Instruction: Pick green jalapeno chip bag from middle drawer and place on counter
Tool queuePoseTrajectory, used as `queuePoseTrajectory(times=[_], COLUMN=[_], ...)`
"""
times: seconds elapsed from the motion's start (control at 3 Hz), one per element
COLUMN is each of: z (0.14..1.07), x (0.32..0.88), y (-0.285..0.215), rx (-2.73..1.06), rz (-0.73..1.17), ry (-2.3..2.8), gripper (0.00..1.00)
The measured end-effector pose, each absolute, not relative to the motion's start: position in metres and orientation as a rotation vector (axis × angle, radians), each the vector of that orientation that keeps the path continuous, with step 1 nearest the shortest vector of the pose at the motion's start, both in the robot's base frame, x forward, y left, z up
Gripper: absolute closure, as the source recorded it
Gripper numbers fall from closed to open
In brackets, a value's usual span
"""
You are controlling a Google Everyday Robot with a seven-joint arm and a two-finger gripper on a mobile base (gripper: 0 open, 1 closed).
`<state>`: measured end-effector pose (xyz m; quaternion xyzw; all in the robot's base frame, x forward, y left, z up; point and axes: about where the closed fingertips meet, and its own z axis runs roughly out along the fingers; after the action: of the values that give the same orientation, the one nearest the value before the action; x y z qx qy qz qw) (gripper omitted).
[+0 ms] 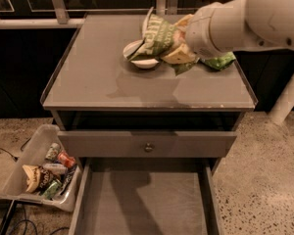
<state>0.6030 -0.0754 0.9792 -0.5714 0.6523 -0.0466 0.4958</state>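
Gripper: the gripper [179, 42] is seen above the rear half of the counter [98, 77], at the end of a white arm [264, 18] reaching in from the counter's right side.
Grip state: it is clenched on the green jalapeno chip bag [156, 37], which is pinched between the tan fingers [180, 56].
Bag position: the bag is held in the air over the counter's rear centre, directly above a white bowl [143, 62]. Whether bag and bowl touch cannot be told.
Bowl: it is set on the counter and is partly covered by the bag.
Second bag: a brighter green bag [219, 61] lies on the counter's right rear part, under the arm.
Middle drawer: the middle drawer [142, 199] is pulled out below the counter's front edge, and no bag is seen on its floor.
Drawer front: a closed drawer front with a knob [148, 147] is seen just under the counter.
Done: the pick is judged complete, since the bag is out of the drawer and raised over the counter.
Left: the bag is yet to be lowered onto a bare part of the counter and let go. The bowl and the second bag are to be avoided.
Bag look: olive-green wrinkled foil with pale lettering, its lower end hanging toward the counter's left. It is judged light and easily crushed.
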Motion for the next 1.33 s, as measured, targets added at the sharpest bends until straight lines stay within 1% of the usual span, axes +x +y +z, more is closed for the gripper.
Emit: queuePoseTrajectory(times=[0.33, 0.67, 1.0, 1.33], z=[0.968, 0.952, 0.928, 0.893], x=[0.616, 0.628, 0.645, 0.662], y=[-0.112, -0.132, -0.138, -0.128], rx=[-1.256, -1.190, -1.175, -1.222], rz=[-0.065, -0.018, 0.019, 0.059], ry=[1.620, 1.657, 1.707, 1.768], gripper=[1.00, 1.00, 1.00, 1.00])
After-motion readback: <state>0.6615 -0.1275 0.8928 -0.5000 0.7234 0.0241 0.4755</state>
